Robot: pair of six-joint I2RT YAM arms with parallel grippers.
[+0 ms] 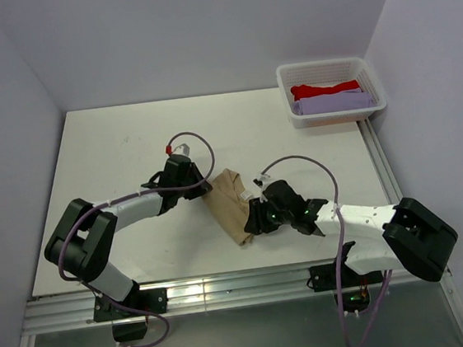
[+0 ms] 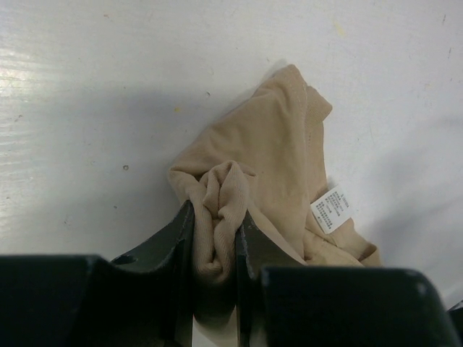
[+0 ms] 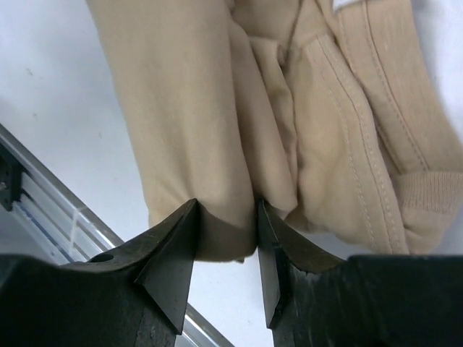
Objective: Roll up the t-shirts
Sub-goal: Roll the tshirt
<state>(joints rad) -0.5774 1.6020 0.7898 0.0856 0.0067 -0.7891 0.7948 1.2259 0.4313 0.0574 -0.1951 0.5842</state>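
A white table [image 1: 113, 153] fills the middle of a pale, lavender-tinted enclosure, its surface marked by a few faint scuffs and specks. A white plastic basket [image 1: 337, 117] with perforated sides sits at the table's far right corner, close to the right-hand wall [image 1: 445, 76]. A silver metal rail [image 1: 227, 290] runs along the near edge of the table, catching a bright reflection, and a second rail [image 1: 379, 158] borders the right side. Plain walls close off the back and left.
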